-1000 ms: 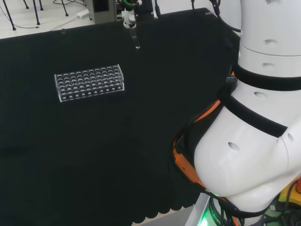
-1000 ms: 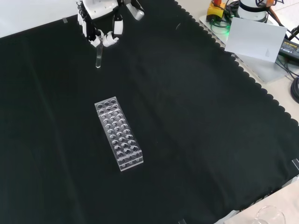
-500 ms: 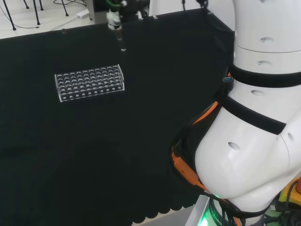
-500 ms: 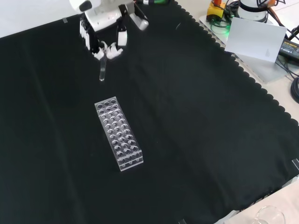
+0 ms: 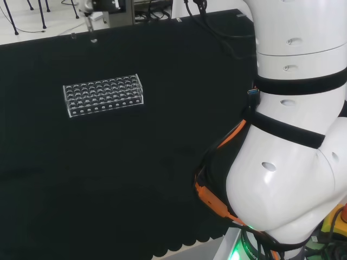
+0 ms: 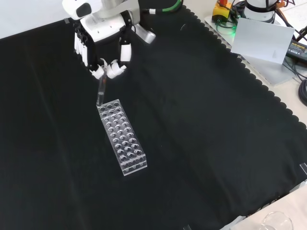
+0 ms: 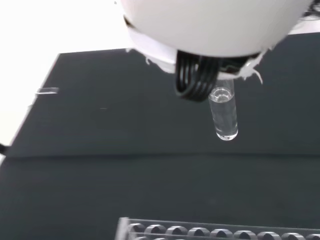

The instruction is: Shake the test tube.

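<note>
Test tube [image 6: 100, 93] first, in the front view: it hangs upright from the hand [image 6: 103, 38], its upper end pinched between curled fingertips [image 6: 111, 71] and its rounded lower end just above the far end of the clear rack [image 6: 122, 136]. The rack lies flat on the black-clothed table [image 6: 201, 134], running from upper left to lower right, and its wells that can be made out look empty (clear plastic, so this is hard to judge). The hand enters from the top of this view, palm turned down.

In the head view the rack [image 5: 103, 95] sits left of centre on the table [image 5: 135, 173], and the arm's big white links [image 5: 293, 135] stand at the right. The hand [image 5: 87, 6] is a small shape at the top edge, above and left of the rack's middle; its fingers cannot be made out here.

In the wrist view the test tube [image 7: 223, 114] shows close, clear and partly filled with a clear liquid, hanging below a blurred white part of the hand [image 7: 215, 25] and a black coiled cable [image 7: 197, 80]. One edge of the rack [image 7: 210, 231] shows below it on the cloth.
</note>
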You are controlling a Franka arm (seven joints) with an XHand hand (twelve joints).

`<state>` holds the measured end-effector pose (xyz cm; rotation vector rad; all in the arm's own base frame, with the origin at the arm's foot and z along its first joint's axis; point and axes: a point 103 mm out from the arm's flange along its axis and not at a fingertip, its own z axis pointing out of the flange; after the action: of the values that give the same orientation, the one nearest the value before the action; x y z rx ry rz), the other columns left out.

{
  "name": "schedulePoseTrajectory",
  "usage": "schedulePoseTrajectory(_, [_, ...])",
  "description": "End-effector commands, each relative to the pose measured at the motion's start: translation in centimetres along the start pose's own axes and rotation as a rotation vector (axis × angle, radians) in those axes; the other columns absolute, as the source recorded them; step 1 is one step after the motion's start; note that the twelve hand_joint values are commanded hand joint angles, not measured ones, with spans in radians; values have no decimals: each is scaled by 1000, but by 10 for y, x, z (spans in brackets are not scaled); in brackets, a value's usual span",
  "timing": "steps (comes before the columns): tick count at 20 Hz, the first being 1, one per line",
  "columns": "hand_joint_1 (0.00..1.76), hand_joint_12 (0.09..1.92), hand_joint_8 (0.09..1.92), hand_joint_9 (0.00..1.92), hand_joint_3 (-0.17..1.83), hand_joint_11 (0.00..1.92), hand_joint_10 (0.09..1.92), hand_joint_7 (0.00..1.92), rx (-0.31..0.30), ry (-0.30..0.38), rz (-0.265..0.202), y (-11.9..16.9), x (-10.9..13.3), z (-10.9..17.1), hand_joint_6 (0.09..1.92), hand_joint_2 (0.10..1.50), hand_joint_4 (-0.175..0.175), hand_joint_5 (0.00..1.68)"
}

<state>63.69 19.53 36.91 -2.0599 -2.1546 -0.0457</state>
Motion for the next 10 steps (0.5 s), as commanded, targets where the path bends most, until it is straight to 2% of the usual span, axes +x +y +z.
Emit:
schedulePoseTrajectory(1, [1452,1235,462,1315,958,1109,685,1550,119,73,-112,-31,24,45,589,421,-175,1374])
schedulePoseTrajectory(5, [1452,1235,462,1315,957,1108,685,1550,117,27,-57,-30,-14,47,589,421,-175,1374])
schedulePoseTrajectory(10, [1452,1236,463,1315,958,1107,684,1550,103,-46,36,-30,-74,44,589,421,-175,1374])
